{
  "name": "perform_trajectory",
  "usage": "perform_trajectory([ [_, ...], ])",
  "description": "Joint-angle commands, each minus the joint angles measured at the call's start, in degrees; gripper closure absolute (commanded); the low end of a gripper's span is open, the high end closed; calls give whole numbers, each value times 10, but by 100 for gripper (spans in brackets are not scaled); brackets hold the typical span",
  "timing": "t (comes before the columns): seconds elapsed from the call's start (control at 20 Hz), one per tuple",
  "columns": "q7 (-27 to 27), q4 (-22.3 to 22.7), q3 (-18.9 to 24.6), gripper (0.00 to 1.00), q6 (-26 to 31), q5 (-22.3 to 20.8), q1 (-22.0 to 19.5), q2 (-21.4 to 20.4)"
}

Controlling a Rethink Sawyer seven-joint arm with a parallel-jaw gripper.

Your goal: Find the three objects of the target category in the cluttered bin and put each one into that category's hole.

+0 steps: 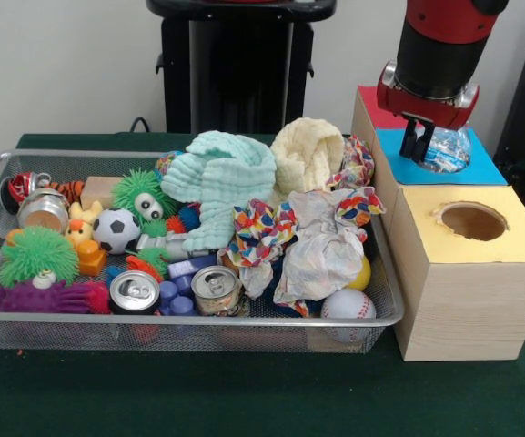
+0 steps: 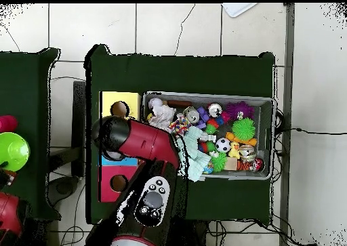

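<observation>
My gripper (image 1: 423, 142) hangs over the blue-topped box (image 1: 486, 170) to the right of the bin. It is shut on nothing, beside a crushed clear plastic bottle (image 1: 446, 151) with a blue label, sitting in the blue top's hole. The blue box's hole is hidden behind the bottle. The silver wire-mesh bin (image 1: 180, 320) is full of toys and cloths; I see no other bottle among them. In the overhead view the arm (image 2: 139, 141) covers the gripper and the bottle, left of the bin (image 2: 210, 95).
A yellow-topped wooden box with a round hole (image 1: 473, 221) stands in front of the blue one, and a red-topped one (image 1: 374, 103) behind. Silver cans (image 1: 135, 291), a soccer ball (image 1: 116, 229), a baseball (image 1: 348, 305) and cloths (image 1: 221, 182) fill the bin.
</observation>
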Motion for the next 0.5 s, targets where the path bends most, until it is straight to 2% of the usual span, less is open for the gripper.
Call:
perform_trajectory([
  [0.05, 68, 16, 2, 100, -35, -42, -37, 5],
  [0.5, 85, -17, -12, 100, 37, -54, -36, -16],
])
